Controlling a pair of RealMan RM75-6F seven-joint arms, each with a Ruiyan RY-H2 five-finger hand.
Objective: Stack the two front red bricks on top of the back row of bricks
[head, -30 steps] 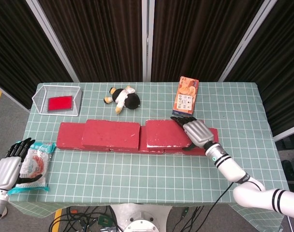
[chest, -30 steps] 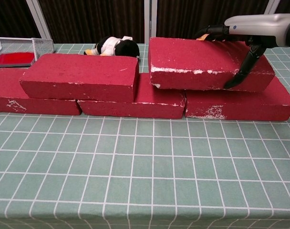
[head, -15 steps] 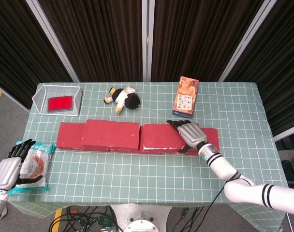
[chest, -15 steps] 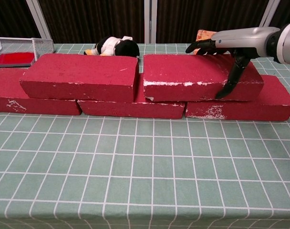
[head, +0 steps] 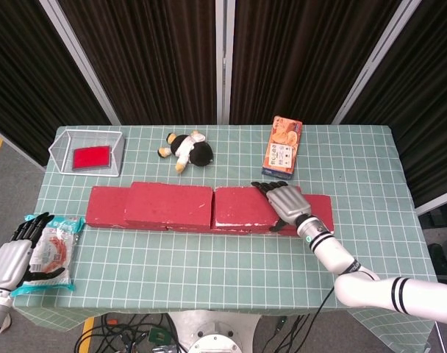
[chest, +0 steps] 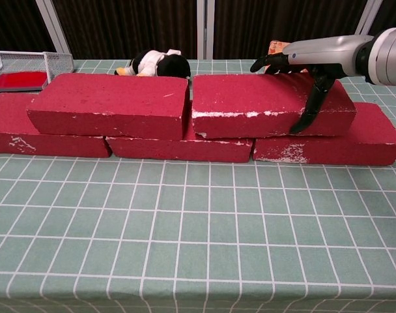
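Two rough, matte red bricks lie flat on a back row of three more, all blocky with chipped whitish edges, across the middle of the surface, which wears a green cloth ruled in a white grid. The left upper brick spans the joint between the left lower brick and the middle lower brick; the right upper brick sits just beside it, end to end with only a thin gap, over the joint between the middle lower brick and the right lower brick. The right hand, silver-backed with black fingers, grips the right upper brick at its right end: the fingers lie along the top toward the far edge while the thumb comes down the front face. The left hand is raised above the front left corner of the surface, its fingers loosely spread over a crinkly clear plastic packet with red and teal print; whether it actually clasps the packet cannot be told. Toward the back edge lie a soft black-and-white stuffed penguin on its side and a flat orange printed box. At the back left corner stands a wire mesh tray with a flat red rectangle inside.
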